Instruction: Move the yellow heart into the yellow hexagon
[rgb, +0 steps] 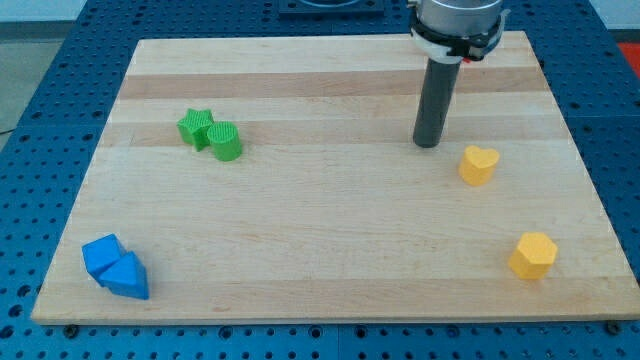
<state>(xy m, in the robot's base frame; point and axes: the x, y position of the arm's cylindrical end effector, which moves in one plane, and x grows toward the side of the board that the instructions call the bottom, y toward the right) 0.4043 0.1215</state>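
Note:
The yellow heart (478, 164) lies on the wooden board at the view's right, a little above mid-height. The yellow hexagon (532, 255) lies near the board's lower right corner, well apart from the heart. My tip (429, 143) is on the board just to the upper left of the heart, with a small gap between them. The dark rod rises straight up from the tip to the arm's housing at the view's top.
A green star (196, 127) and a green cylinder (227, 142) touch at the upper left. Two blue blocks (114, 267) sit together at the lower left corner. The red blocks at the top right are mostly hidden behind the arm.

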